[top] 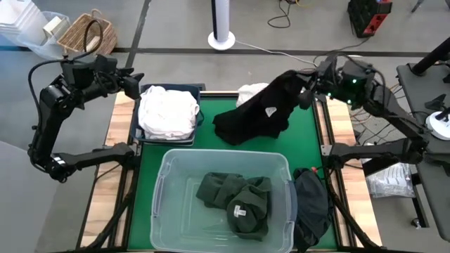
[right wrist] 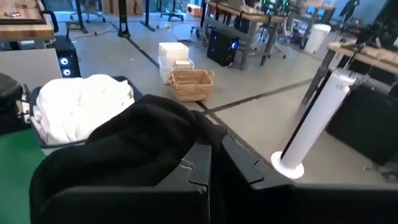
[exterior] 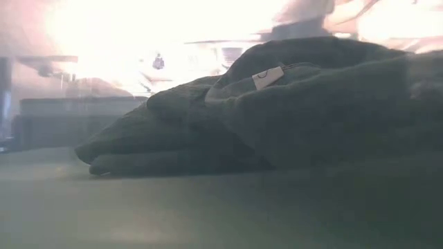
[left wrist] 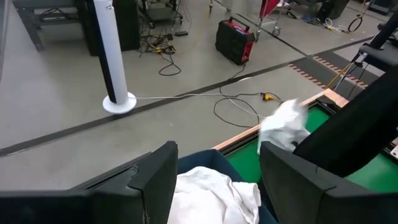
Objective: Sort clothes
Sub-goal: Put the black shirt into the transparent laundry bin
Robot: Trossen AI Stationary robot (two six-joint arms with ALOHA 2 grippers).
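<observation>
My right gripper [top: 306,95] is raised at the mat's far right, shut on a black garment [top: 256,116] with a small white tag. A white garment [top: 251,92] lies on the green mat [top: 211,144] behind it. White clothes [top: 167,112] are piled in the navy bin [top: 199,90] at far left. My left gripper [top: 135,84] hovers open over the bin's far left corner, nothing between its fingers [left wrist: 155,183]. Dark green clothes [top: 235,200] lie in the clear tub [top: 163,184] at the near edge. My right gripper pinches the black garment's upper end [right wrist: 186,146] between its two shut fingers [right wrist: 208,165], coming in about level from the table's right. How many layers it has does not show. The cloth hangs slack below the fingers, and its lower part [top: 235,132] hangs in the air above the green mat.
A dark cloth [top: 311,204] lies on the table right of the tub. Beyond the far edge stand a white pole base [top: 223,39] and a wicker basket [top: 88,34]. Bare green mat shows between the bin, the tub and the black garment.
</observation>
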